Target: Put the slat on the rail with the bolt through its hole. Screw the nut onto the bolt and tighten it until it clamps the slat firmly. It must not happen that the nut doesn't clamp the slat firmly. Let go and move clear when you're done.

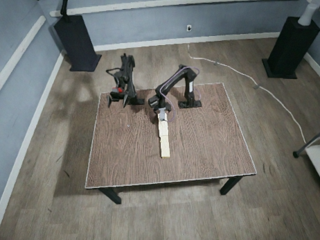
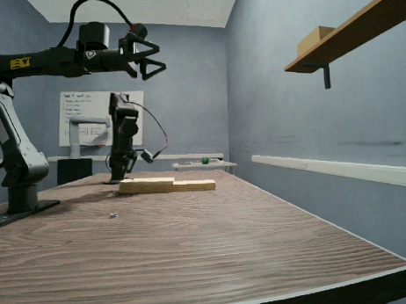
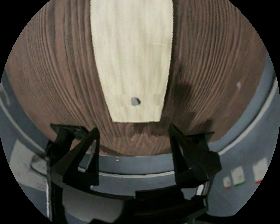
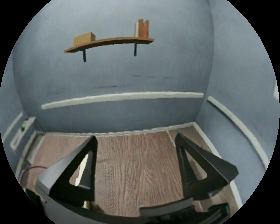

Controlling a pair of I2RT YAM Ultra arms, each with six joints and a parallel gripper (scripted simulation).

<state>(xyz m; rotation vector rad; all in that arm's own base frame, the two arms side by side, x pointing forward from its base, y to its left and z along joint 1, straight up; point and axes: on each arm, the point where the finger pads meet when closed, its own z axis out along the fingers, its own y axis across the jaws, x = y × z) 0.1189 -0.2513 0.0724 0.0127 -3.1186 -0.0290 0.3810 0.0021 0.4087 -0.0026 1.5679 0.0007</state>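
The pale slat lies lengthwise on the pale rail, covering its arm-side part. A small grey bolt tip shows near the slat's end in the left wrist view; how far it stands up is unclear. The small grey nut lies on the table, off to the side. My left gripper is open and empty above the bolt end, its fingers clear of the wood. My right gripper is open and empty, raised high over the table.
The wooden table carries both arm bases at its back edge. The right arm hangs over the table's back left in the top view, and the left arm reaches over the slat. A wall shelf is far beyond the table.
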